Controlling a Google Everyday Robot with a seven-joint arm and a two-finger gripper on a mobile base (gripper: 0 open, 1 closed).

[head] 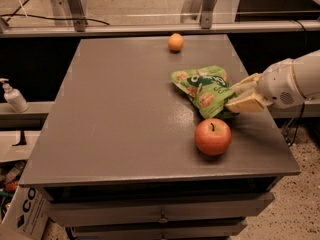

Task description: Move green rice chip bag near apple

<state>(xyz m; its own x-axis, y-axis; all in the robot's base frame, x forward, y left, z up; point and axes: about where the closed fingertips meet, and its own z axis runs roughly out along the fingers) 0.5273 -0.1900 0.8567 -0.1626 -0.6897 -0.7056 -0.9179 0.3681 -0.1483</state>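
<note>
The pincer sits low over the right side of the desk, reaching in from the right edge at the end of a thick white arm. Its cream-coloured tip meets the right-hand edge of the green rice chip bag. The pincer is clenched on that edge.

The bag lies crumpled on the desk's right half, with its printed face up and its white lettering and round tan chip pictures showing. Its lower corner points down toward the apple. The apple stands upright just beside and in front of the bag, nearer the front edge of the desk, with its dark stem dimple on top. Whether bag and apple actually touch is not clear; at most a sliver of desk separates them. The apple is also near the underside of the pincer but apart from it.

Well behind the bag, close to the far edge of the desk, rests a small plain orange fruit. Beneath the grey top are drawers. Off to the left, a white pump bottle stands on a low ledge, and a cardboard box shows at the bottom left corner.
</note>
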